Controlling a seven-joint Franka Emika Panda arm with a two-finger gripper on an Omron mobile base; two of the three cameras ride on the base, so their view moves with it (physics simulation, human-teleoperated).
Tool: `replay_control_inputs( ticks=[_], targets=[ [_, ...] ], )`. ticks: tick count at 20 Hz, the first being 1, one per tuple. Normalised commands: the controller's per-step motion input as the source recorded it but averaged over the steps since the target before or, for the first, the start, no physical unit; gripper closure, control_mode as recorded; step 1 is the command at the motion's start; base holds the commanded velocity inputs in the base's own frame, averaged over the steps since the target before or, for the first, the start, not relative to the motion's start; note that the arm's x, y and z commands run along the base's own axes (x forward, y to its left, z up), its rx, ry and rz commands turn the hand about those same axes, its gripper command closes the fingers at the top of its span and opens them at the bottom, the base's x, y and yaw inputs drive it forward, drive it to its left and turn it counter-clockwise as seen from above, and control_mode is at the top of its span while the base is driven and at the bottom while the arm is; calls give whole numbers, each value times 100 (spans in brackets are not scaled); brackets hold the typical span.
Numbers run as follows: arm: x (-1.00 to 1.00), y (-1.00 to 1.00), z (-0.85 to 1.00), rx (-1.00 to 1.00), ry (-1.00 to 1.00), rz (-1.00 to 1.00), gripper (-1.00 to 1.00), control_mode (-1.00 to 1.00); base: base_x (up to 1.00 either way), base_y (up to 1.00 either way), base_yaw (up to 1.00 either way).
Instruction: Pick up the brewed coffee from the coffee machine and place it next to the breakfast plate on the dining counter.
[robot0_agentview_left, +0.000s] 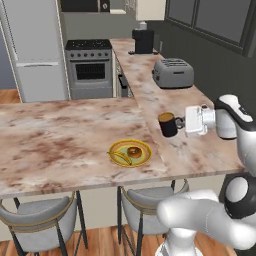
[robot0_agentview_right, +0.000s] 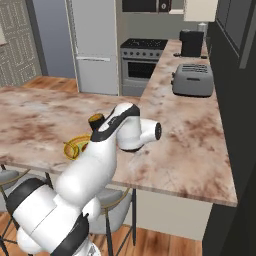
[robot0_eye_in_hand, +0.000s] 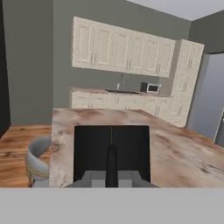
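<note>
The gripper (robot0_agentview_left: 181, 121) is closed on the handle of the mug (robot0_agentview_left: 168, 124), holding it upright high above the counter (robot0_agentview_left: 60, 135), near its front edge. The plate (robot0_agentview_left: 130, 152) sits near the counter's front edge, close beside the mug. The coffee machine (robot0_agentview_left: 143, 41) stands at the far end

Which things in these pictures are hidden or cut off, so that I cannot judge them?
- The gripper: in the left base view the mug covers its fingertips.
- The breakfast plate: in the right base view the white arm covers most of it.
- The mug in the hand view: too close, a black block; its liquid is hidden.
</note>
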Motion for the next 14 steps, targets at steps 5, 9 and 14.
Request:
replay_control_inputs(
  ticks=[5, 9, 14],
  targets=[
    [36, 0, -28, 0, -13, 0, 100, -100, 0, 0, 0],
    [26, 0, -45, 0, -14, 0, 100, -100, 0, 0, 0],
    [29, 0, -51, 0, -12, 0, 100, -100, 0, 0, 0]
  ],
)
